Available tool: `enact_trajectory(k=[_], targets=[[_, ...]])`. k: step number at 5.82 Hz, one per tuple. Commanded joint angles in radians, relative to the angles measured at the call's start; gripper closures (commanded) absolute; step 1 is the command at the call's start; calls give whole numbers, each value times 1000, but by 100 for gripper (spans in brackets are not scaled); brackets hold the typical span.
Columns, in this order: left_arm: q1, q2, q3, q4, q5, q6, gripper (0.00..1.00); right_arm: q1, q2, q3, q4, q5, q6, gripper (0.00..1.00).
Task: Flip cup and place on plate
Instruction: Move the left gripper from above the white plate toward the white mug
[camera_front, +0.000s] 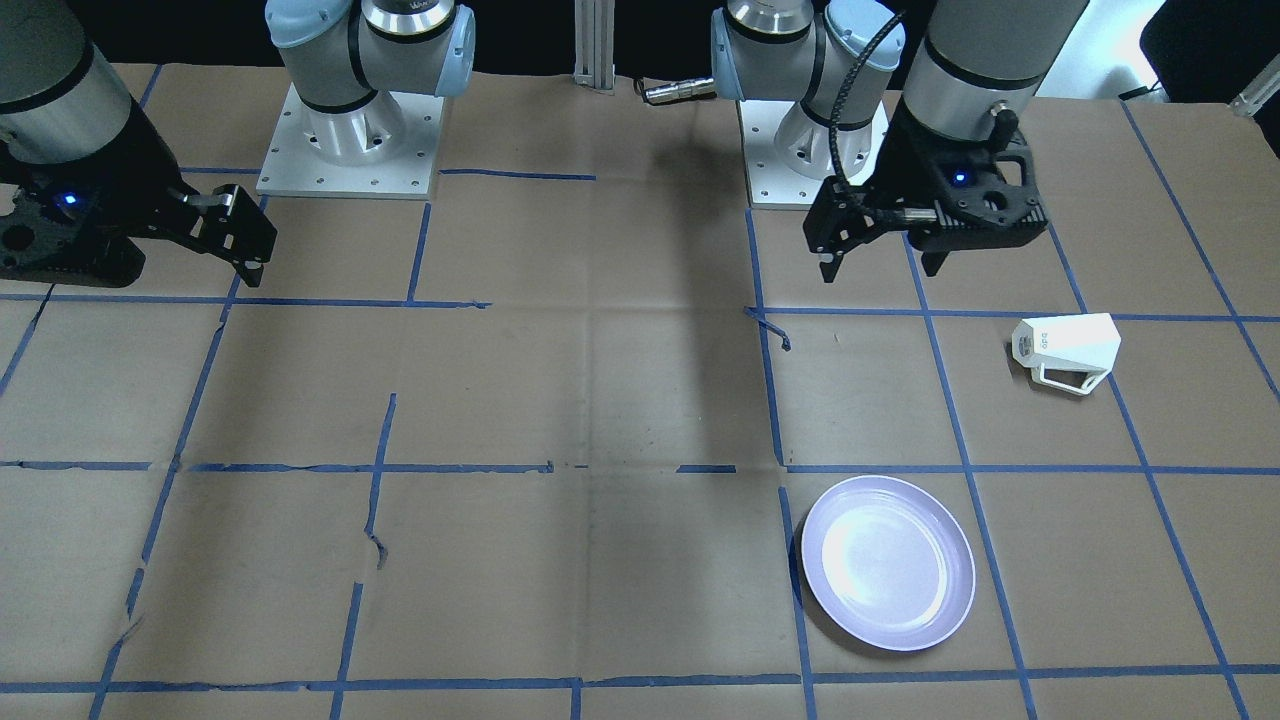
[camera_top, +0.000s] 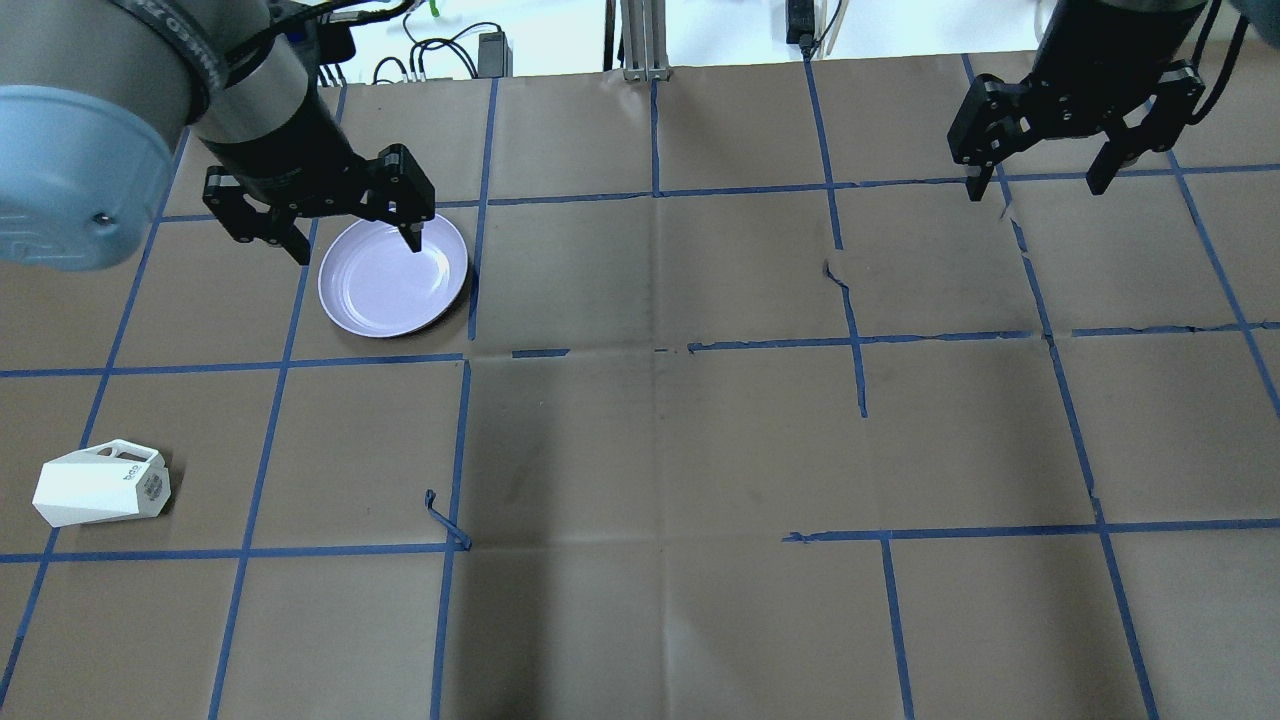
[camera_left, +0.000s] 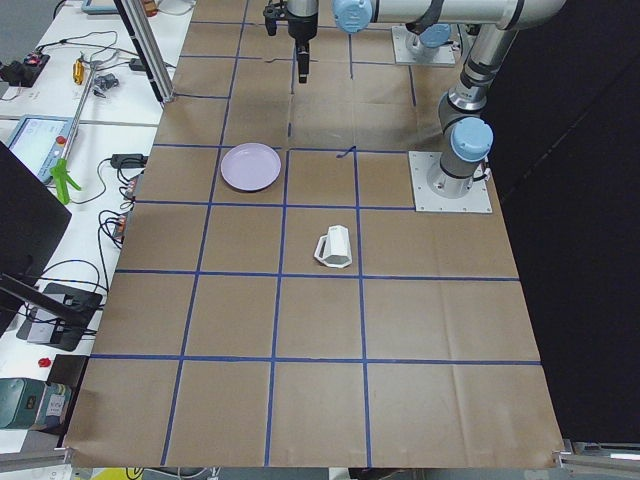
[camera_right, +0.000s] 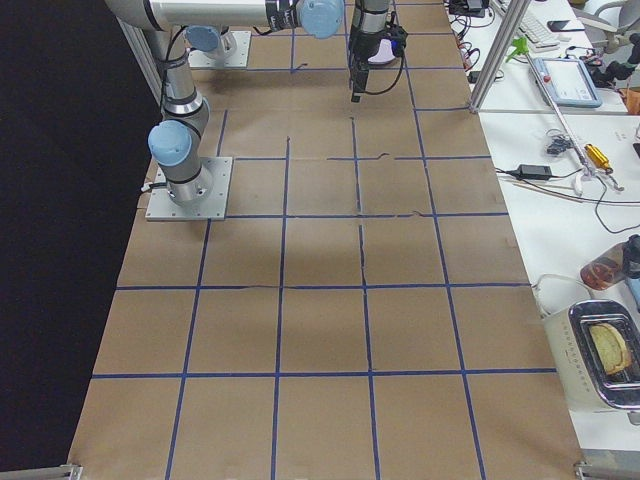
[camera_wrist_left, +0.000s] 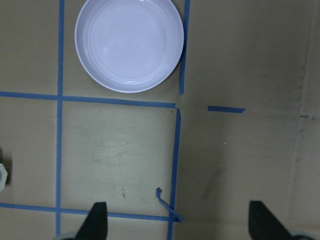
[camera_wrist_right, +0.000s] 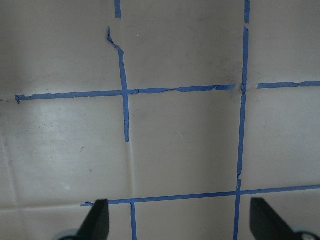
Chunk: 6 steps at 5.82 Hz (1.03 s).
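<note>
The white faceted cup (camera_front: 1068, 345) lies on its side on the brown paper at the robot's left, with its handle toward the far side and its lettered base toward the table's middle. It also shows in the overhead view (camera_top: 100, 490) and the left side view (camera_left: 335, 247). The lavender plate (camera_front: 888, 562) (camera_top: 393, 280) sits empty, farther from the robot than the cup (camera_wrist_left: 129, 45). My left gripper (camera_front: 882, 270) hangs open and empty, high above the table, touching neither (camera_top: 357, 250) (camera_wrist_left: 180, 222). My right gripper (camera_top: 1037, 188) is open and empty on the other side (camera_wrist_right: 180, 220).
Brown paper with a blue tape grid (camera_top: 655, 350) covers the table. A loose curl of tape (camera_top: 445, 520) lies near the middle. The two arm bases (camera_front: 350, 140) stand at the robot's edge. Cables and gear lie on side benches (camera_left: 60, 170) beyond the far edge.
</note>
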<state>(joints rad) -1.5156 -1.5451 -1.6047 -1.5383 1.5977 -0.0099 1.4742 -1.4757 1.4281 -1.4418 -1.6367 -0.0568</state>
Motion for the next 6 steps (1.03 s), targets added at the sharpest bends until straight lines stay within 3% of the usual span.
enact_trajectory(k=[1,4,5,6], targets=[[232,45,-1,-60,7,300,1,0,0,0,0,0,0,0],[757,8,-1,-45,-1,972,1,0,0,0,1,0,0,0],[891,-62,32,-20,1,1140,1,0,0,0,0,0,0,0],[941,-104,32,38,1,1189,1,0,0,0,1,0,0,0]])
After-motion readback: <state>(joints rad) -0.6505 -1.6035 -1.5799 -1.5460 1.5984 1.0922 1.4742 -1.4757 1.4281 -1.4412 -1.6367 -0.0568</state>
